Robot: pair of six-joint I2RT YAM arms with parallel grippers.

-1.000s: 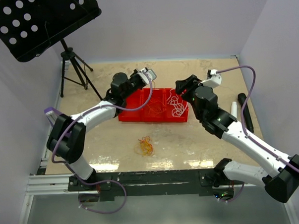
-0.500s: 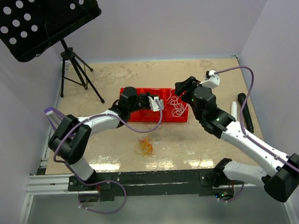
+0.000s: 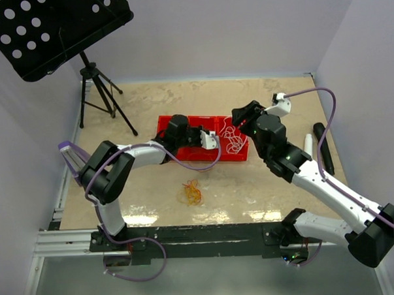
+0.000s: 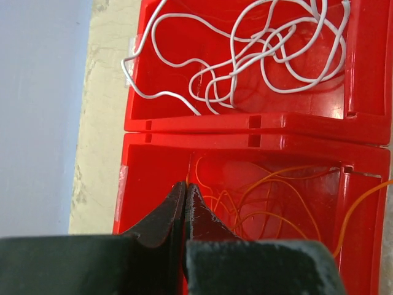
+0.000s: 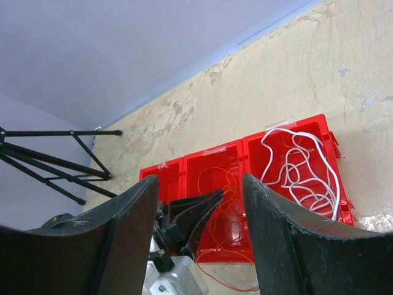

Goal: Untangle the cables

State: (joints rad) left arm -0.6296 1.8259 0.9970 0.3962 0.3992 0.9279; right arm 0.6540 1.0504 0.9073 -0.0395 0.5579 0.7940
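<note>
Beige table (image 3: pixel 271 190); red tray (image 3: pixel 233 156); orange cables (image 3: pixel 191 192)

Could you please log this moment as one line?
left gripper: shut, over orange cable in red tray middle compartment | right gripper: open, above tray | white cable: in end compartment

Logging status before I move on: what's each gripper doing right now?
Left gripper: closed above the orange cable; whether a strand is pinched cannot be told.
Right gripper: open, holding nothing.
</note>
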